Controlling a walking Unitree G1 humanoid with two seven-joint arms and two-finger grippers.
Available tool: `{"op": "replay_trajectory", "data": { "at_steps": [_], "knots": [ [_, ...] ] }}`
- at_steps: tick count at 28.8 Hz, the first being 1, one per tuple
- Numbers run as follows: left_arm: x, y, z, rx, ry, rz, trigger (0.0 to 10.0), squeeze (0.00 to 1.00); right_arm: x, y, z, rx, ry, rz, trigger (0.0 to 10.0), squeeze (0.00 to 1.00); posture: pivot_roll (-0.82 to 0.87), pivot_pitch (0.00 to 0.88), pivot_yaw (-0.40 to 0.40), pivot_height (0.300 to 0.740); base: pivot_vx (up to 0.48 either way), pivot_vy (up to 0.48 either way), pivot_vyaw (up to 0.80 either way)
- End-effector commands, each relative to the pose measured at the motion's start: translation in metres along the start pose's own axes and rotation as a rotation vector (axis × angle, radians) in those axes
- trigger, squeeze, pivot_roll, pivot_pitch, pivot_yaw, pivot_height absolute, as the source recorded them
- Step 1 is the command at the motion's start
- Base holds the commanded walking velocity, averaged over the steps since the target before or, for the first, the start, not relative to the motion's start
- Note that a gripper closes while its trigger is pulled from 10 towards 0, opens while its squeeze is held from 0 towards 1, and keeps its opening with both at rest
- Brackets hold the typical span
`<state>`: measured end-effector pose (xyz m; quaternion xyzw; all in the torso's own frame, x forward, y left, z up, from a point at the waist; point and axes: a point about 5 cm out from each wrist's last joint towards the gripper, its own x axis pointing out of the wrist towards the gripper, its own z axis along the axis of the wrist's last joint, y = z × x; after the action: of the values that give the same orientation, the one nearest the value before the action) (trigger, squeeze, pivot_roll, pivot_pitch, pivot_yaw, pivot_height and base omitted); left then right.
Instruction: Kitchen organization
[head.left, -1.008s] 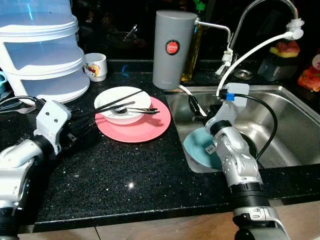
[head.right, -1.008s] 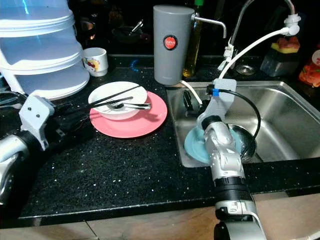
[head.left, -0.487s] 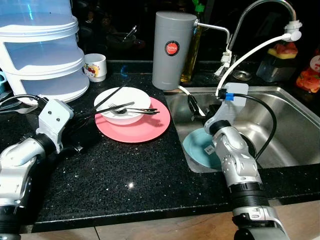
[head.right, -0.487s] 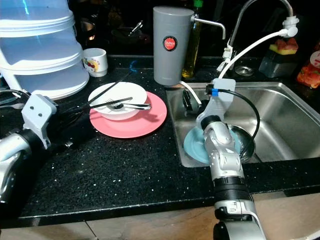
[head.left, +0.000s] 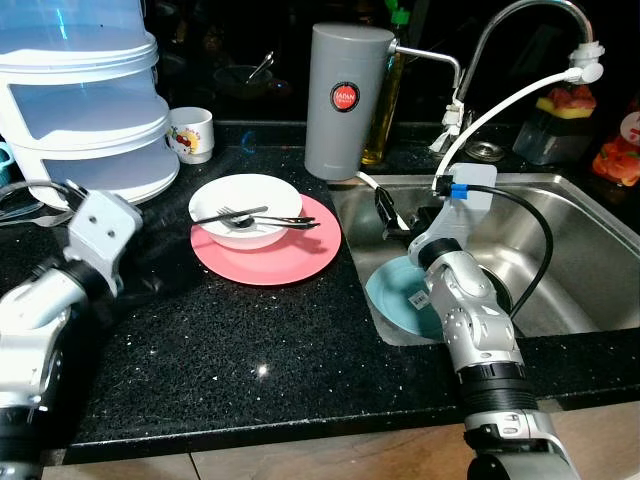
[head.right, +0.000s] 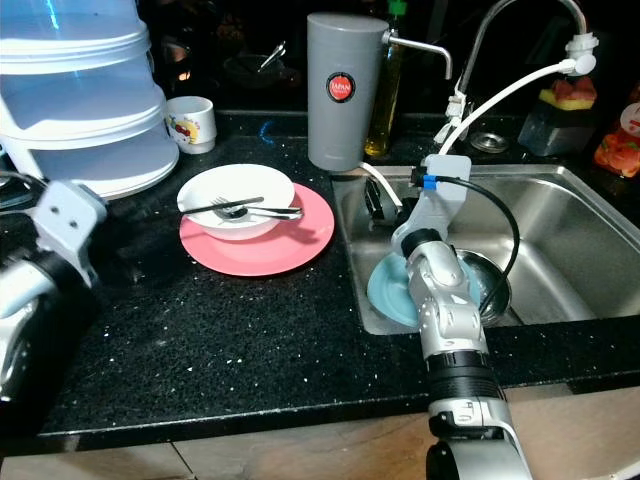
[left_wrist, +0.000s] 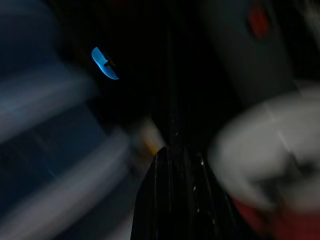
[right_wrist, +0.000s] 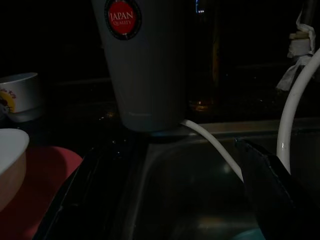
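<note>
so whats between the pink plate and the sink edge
Just bare black countertop between the pink plate and the sink rim, as seen in the left eye view.

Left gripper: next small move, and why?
Probably bring the left gripper back toward the white bowl on the pink plate and take the fork. Cutlery lies across the bowl; the gripper sits left of the plate, apart from it.

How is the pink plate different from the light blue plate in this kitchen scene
The pink plate lies flat on the black counter; the light blue plate sits down in the steel sink, tilted against its near corner. The pink plate carries a white bowl with a fork across it; the light blue plate carries nothing and is partly hidden by the right arm. Both are round and plain.
</note>
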<state>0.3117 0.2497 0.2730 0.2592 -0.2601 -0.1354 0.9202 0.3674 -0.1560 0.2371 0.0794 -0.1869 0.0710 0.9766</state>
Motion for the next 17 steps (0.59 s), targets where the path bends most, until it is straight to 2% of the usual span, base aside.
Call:
{"op": "replay_trajectory", "data": {
  "at_steps": [1,2,3,5,7,9,10,13,14,15,16,17],
  "knots": [
    [0.009,0.000,0.025,-0.026,-0.139,0.053,0.0,0.00,0.001,-0.003,0.002,0.014,-0.010,-0.011,10.0,0.00,-0.01,0.054,-0.055,0.740,0.000,0.000,0.00],
    [0.009,0.000,0.025,-0.026,-0.139,0.053,0.0,0.00,0.001,-0.003,0.002,0.014,-0.010,-0.011,10.0,0.00,-0.01,0.054,-0.055,0.740,0.000,0.000,0.00],
    [0.014,-0.004,0.034,-0.061,-0.183,0.051,0.0,0.00,0.001,-0.003,0.002,0.017,-0.011,-0.013,10.0,0.00,-0.01,0.054,-0.055,0.740,0.000,0.000,0.00],
    [0.025,-0.025,0.053,-0.199,-0.273,0.001,0.0,0.00,0.001,-0.004,0.003,0.034,-0.018,-0.026,10.0,0.00,-0.01,0.054,-0.055,0.740,0.000,0.000,0.00],
    [0.025,-0.025,0.053,-0.199,-0.273,0.001,0.0,0.00,0.001,-0.004,0.003,0.034,-0.018,-0.026,10.0,0.00,-0.01,0.054,-0.055,0.740,0.000,0.000,0.00],
    [0.034,-0.050,0.068,-0.370,-0.335,-0.090,0.0,0.00,0.002,-0.005,0.006,0.066,-0.029,-0.045,10.0,0.00,-0.01,0.055,-0.050,0.740,0.000,0.000,0.00],
    [0.036,-0.059,0.072,-0.427,-0.351,-0.125,0.0,0.00,0.003,-0.005,0.008,0.078,-0.034,-0.050,10.0,0.00,-0.02,0.054,-0.047,0.740,0.000,0.000,0.00],
    [0.038,-0.079,0.075,-0.534,-0.356,-0.190,0.0,0.00,0.004,-0.009,0.013,0.142,-0.048,-0.080,10.0,0.00,-0.02,0.054,-0.045,0.740,0.000,0.000,0.00],
    [0.038,-0.084,0.074,-0.585,-0.344,-0.208,0.0,0.00,0.005,-0.010,0.014,0.192,-0.054,-0.094,10.0,0.00,-0.02,0.054,-0.045,0.740,0.000,0.000,0.00],
    [0.035,-0.095,0.072,-0.672,-0.310,-0.257,0.0,0.00,0.005,-0.014,0.017,0.309,-0.069,-0.118,10.0,1.00,-0.02,0.053,-0.039,0.740,0.000,0.000,0.00],
    [0.035,-0.095,0.072,-0.672,-0.310,-0.257,0.0,0.00,0.005,-0.014,0.017,0.309,-0.069,-0.118,10.0,1.00,-0.02,0.053,-0.039,0.740,0.000,0.000,0.00],
    [0.034,-0.099,0.071,-0.700,-0.296,-0.277,0.0,0.00,0.005,-0.016,0.018,0.351,-0.074,-0.126,10.0,1.00,-0.02,0.053,-0.039,0.740,0.000,0.000,0.00]
  ]
}}
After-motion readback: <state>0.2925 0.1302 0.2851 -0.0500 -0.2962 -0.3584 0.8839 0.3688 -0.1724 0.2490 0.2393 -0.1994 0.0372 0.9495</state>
